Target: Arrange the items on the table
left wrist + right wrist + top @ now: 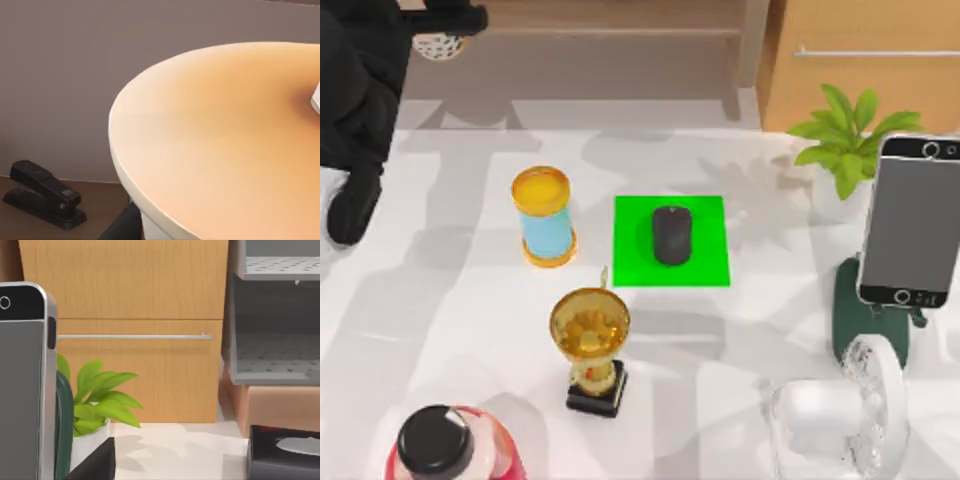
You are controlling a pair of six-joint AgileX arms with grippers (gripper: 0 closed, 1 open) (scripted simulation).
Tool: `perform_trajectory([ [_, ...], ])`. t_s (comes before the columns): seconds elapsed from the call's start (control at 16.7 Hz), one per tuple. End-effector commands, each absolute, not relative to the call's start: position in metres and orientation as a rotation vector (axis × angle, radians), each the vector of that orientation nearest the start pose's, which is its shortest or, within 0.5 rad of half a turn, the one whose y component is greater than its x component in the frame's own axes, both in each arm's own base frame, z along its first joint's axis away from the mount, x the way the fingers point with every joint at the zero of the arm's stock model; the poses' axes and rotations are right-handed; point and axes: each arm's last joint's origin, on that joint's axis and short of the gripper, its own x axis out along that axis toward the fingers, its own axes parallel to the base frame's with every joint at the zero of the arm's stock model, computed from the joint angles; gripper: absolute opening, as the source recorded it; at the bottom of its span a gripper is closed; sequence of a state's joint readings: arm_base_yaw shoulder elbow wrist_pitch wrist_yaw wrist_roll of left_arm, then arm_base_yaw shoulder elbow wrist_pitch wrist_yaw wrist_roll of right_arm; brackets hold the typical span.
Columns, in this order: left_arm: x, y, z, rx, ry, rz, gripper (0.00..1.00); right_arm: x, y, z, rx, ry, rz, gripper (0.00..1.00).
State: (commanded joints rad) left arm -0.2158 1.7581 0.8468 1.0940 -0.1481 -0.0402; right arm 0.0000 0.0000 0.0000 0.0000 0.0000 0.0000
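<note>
Smartphone (912, 220) stands on stand; mouse (671, 235) on green mat (705, 245).

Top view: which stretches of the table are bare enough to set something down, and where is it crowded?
The table is bare at the left, between the left arm and the blue can. A smaller patch lies between the green mat, the trophy and the fan. The right edge is crowded: plant, phone, fan.
</note>
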Motion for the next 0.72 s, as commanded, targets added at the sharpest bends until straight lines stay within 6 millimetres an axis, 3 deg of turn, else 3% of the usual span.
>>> perform_trajectory([
  [0.3,0.393,-0.081,0.244,-0.081,-0.113,-0.038,0.00,0.106,-0.001,0.160,0.000,0.000,0.000,1.00],
  [0.72,0.438,-0.090,0.259,-0.036,0.038,-0.018,0.00,0.106,-0.001,0.160,0.000,0.000,0.000,1.00],
])
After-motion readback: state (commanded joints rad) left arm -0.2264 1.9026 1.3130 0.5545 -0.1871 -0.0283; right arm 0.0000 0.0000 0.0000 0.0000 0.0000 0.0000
